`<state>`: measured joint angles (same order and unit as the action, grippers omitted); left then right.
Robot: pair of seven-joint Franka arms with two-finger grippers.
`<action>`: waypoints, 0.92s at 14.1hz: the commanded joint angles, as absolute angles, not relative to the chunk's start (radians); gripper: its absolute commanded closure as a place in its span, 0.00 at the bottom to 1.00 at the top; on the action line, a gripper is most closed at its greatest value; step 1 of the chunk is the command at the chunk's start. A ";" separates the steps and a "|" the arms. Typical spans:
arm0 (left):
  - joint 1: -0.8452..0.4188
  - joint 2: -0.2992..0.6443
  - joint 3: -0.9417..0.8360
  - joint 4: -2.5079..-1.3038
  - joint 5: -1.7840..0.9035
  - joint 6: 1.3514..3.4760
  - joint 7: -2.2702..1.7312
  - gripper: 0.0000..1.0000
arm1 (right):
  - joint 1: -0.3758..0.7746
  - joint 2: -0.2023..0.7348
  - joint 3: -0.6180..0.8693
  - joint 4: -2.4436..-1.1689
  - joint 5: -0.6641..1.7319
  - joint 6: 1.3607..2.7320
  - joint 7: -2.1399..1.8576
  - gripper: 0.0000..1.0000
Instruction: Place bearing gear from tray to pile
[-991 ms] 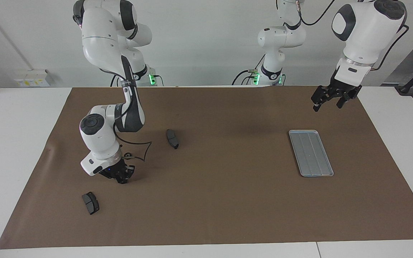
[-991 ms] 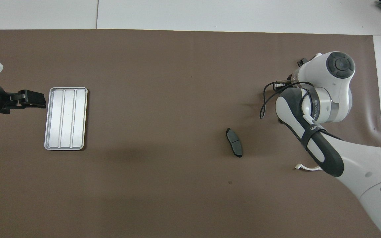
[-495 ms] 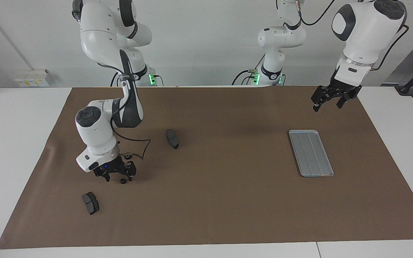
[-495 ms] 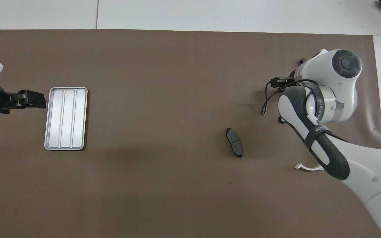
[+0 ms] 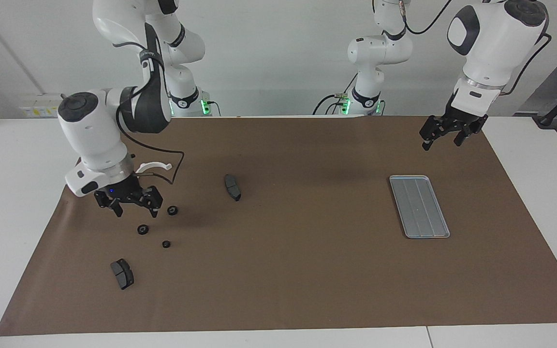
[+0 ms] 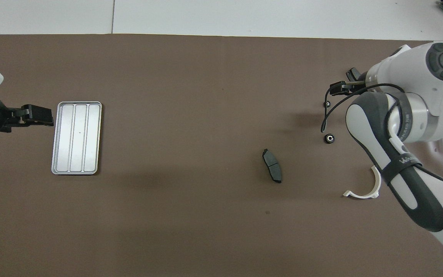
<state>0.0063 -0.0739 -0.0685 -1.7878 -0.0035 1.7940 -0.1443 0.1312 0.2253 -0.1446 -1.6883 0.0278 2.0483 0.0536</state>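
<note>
Facing view: right gripper [image 5: 133, 207], fingers apart and empty, has risen off three gears [image 5: 166, 244] near the worktop's right-arm edge; tray [image 5: 419, 206] bare; left gripper [image 5: 444, 134], fingers apart, waits.

Counted on the tabletop [image 5: 27, 193]: 1 brown mat [image 5: 307, 280] and 1 silver-grey tray [image 5: 419, 206].

3 small dark bearing gears [image 5: 172, 210] [image 5: 142, 229] [image 5: 166, 244], lying apart from one another toward the right arm's end; only 2 of them seen from overhead, the 3rd covered there by the arm.

2 dark grey brake pads: 1 nearer pad [image 5: 232, 187], 1 farther pad [image 5: 122, 273].

1 white half-ring bracket [image 5: 155, 166].

2 robot arms, each with 1 claw: left claw [image 5: 444, 134], right claw [image 5: 133, 205], so 2 claws in all.
</note>
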 commanded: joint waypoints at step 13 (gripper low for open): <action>0.014 -0.104 -0.069 -1.821 -0.018 1.809 -0.135 0.00 | 0.069 -0.021 -0.126 -1.595 -0.028 1.591 0.048 0.00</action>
<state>0.0063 -0.0739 -0.0685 -1.7878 -0.0035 1.7940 -0.1443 0.0705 -0.0089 -0.1378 -1.5961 -0.0060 1.6095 0.0539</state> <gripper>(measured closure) 0.000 0.000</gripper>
